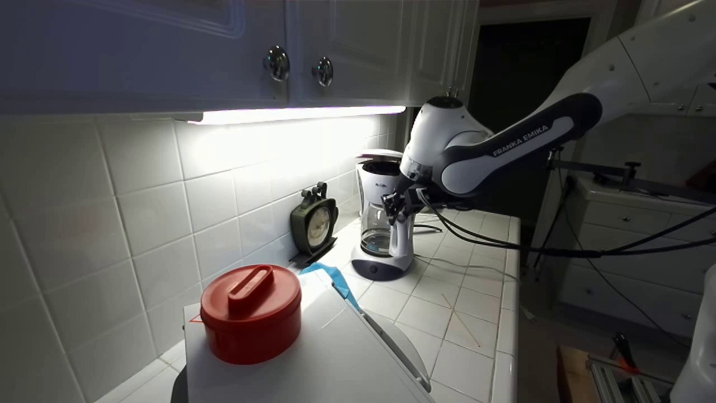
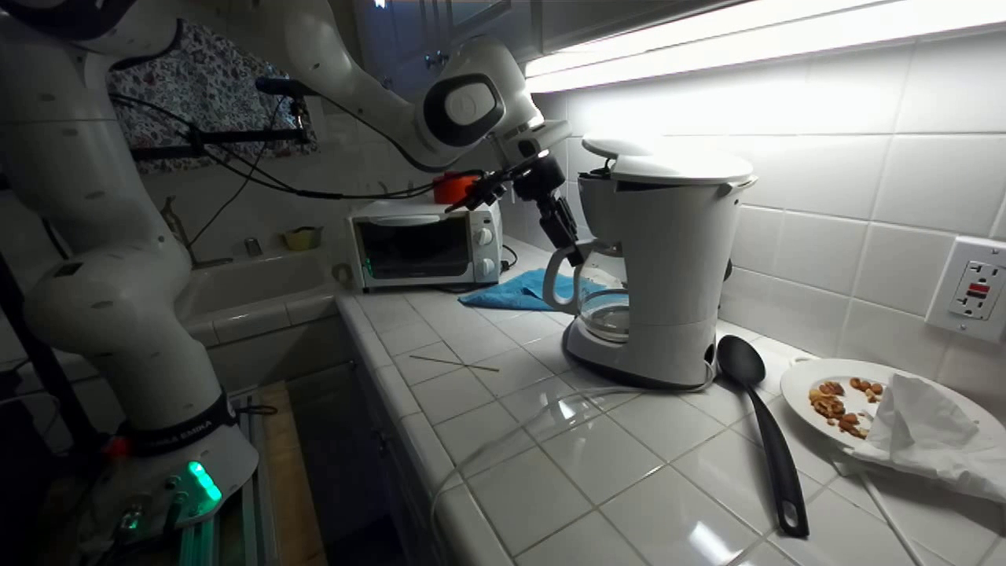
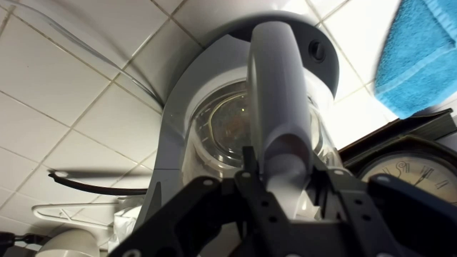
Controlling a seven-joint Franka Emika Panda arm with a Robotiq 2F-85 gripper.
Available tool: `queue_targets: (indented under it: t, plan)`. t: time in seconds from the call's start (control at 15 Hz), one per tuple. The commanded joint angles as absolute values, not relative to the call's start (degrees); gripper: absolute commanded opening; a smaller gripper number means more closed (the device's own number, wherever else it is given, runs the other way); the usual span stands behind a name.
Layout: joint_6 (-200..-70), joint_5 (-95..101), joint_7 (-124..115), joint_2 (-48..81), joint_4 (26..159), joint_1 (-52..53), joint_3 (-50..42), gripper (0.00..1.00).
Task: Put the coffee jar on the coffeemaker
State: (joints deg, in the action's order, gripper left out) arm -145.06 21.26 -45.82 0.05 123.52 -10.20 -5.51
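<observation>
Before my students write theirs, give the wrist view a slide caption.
Robotiq gripper closed on the handle of a glass carafe at the drip coffeemaker.

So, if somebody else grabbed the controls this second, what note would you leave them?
Gripper: appears shut on the handle, one finger on each side.
Coffee jar: inside the coffeemaker, below the filter section, handle facing out; it seems to rest on the base, though I can't tell whether it is fully seated.
Done: the jar is gripped and in the machine.
Left: letting go. I'd check that the jar sits flat, then open the gripper and back away gently so the handle isn't dragged along.
</observation>
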Motion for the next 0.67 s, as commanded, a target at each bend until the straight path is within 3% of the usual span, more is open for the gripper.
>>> queue_targets:
  t: [0.0, 0.2, 0.27, 0.33, 0.4, 0.53, 0.6]
  plan:
    - [-143.73, 19.8, -44.52, 0.99, 122.18, -9.37, -6.51, 0.09]
    - [-143.67, 19.79, -44.53, 1.06, 122.15, -9.26, -6.63, 0.1]
    - [-143.61, 19.82, -44.52, 1.07, 122.11, -9.22, -6.66, 0.26]
    - [-143.65, 19.78, -44.44, 1.08, 122.09, -9.17, -6.68, 0.5]
    - [-143.64, 19.8, -44.43, 1.06, 122.12, -9.13, -6.72, 0.42]
    - [-143.6, 19.65, -44.33, 1.08, 122.11, -9.08, -6.82, 0.67]
    - [-143.52, 19.63, -44.38, 1.02, 122.12, -9.05, -6.85, 0.7]
